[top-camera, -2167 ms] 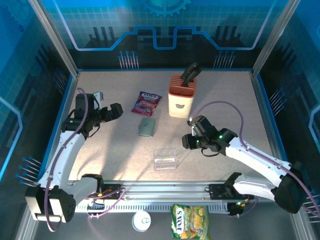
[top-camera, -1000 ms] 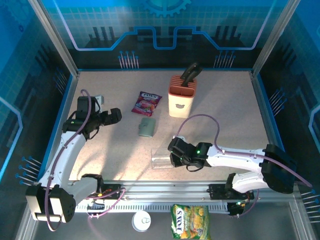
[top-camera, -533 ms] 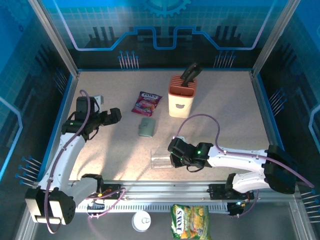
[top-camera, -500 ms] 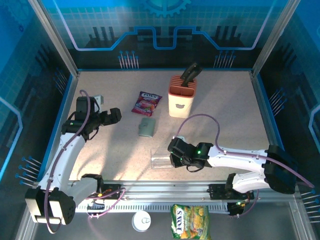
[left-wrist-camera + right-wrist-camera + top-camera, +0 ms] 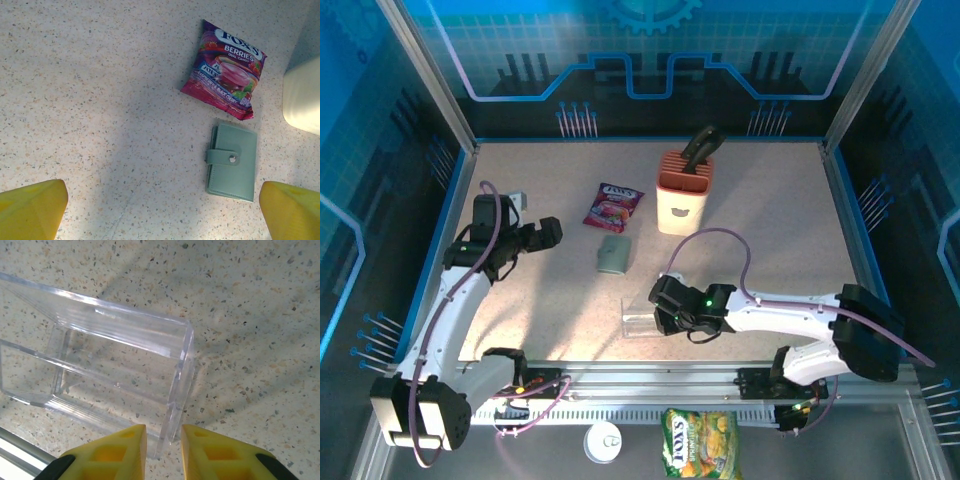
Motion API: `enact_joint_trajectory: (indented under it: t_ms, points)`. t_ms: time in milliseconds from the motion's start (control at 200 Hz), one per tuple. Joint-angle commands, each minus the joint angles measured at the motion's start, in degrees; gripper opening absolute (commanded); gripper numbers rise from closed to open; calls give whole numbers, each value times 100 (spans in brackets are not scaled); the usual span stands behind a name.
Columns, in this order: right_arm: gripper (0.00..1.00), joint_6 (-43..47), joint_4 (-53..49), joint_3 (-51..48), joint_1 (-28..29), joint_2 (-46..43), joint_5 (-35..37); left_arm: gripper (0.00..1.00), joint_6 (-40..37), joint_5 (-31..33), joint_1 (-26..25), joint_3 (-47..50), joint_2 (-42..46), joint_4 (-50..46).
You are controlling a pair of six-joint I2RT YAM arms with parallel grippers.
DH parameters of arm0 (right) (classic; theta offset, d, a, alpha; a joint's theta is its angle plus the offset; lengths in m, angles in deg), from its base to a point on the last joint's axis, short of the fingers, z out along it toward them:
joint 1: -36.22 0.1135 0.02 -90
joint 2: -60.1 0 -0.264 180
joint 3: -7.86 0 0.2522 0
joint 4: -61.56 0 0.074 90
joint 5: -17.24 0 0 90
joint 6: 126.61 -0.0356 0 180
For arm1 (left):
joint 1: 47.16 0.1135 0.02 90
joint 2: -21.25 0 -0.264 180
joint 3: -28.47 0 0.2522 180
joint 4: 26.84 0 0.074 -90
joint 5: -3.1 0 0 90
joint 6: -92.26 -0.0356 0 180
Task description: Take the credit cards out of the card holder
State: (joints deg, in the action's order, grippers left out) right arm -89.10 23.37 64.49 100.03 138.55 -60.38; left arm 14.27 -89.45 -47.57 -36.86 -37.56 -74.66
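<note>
The card holder point(image 5: 613, 254), a grey-green case, lies flat in mid-table with its snap tab fastened point(image 5: 231, 162). The credit cards are hidden. My left gripper point(image 5: 548, 232) hovers to the holder's left and is open wide point(image 5: 162, 207), its yellow fingertips point(image 5: 32, 207) far apart over bare table, touching nothing. My right gripper point(image 5: 660, 310) is low near the front edge, narrowly open point(image 5: 164, 450). Its jaws straddle the right wall of a clear plastic box point(image 5: 115, 365), with a thin gap on each side.
The clear box point(image 5: 642, 318) sits near the table's front edge. A purple-red snack packet point(image 5: 613, 206) lies behind the holder point(image 5: 225, 70). A tall peach slotted block point(image 5: 683, 195) stands to its right. A yellow-green packet point(image 5: 698, 443) lies off the table in front.
My right arm has edged slightly left at the clear box and its jaws have closed a little. The left arm and the card holder have not moved.
</note>
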Motion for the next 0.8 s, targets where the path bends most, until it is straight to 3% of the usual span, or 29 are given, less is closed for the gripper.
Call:
enact_joint_trajectory:
  t_ms: [0, 470, 795]
  points:
    - [25, 36, 108, 178, 10, 169, -52, 99, -70, 87, -22, 81, 81, 14]
    - [13, 138, -165, 365, -116, 434, 218, 99, -70, 140, -22, 77, -17, 5]
    - [5, 342, -596, 640, -584, 407, 505, 99, -58, 127, -24, 70, -60, -12]
